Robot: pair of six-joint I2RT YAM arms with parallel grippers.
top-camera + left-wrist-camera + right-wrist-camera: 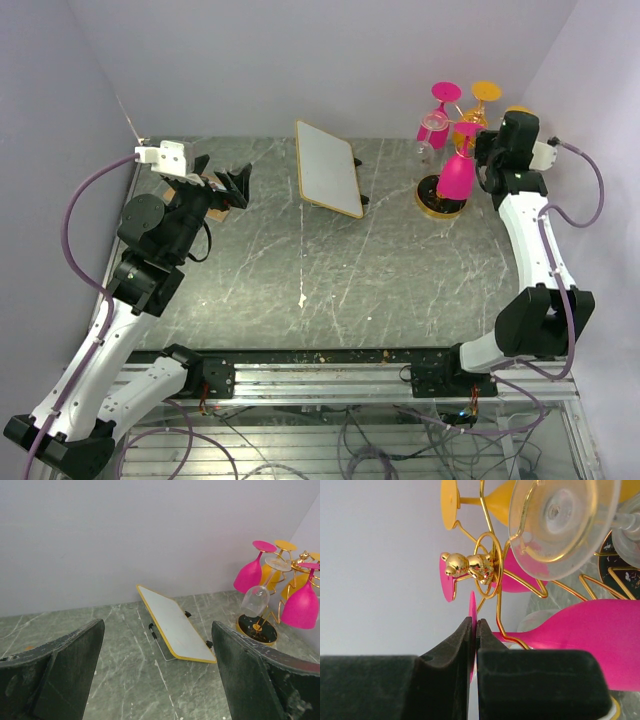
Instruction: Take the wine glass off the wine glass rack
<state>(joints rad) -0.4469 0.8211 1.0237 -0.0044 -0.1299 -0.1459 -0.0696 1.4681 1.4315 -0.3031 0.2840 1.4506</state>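
So your right fingers point(462, 640) are pinched shut on the thin edge of the foot of the pink wine glass point(600, 635). That glass hangs bowl-down on the wine glass rack point(440, 205), on the side facing your right arm, and its stem sits in one of the gold wire arms. The rack stands at the far right corner of the worktop point(300, 270), close to the back wall. It also holds another pink glass point(248, 575), a clear glass point(255, 600) and a couple of yellow glasses point(470, 500). There's a little gold bear point(470, 566) at the top of the pole.

Your left fingers point(70, 670) are spread wide with nothing in them, up over the far left of the worktop and well apart from the rack. Between the two arms, a white board point(328, 167) with a yellow edge sits propped at a tilt.
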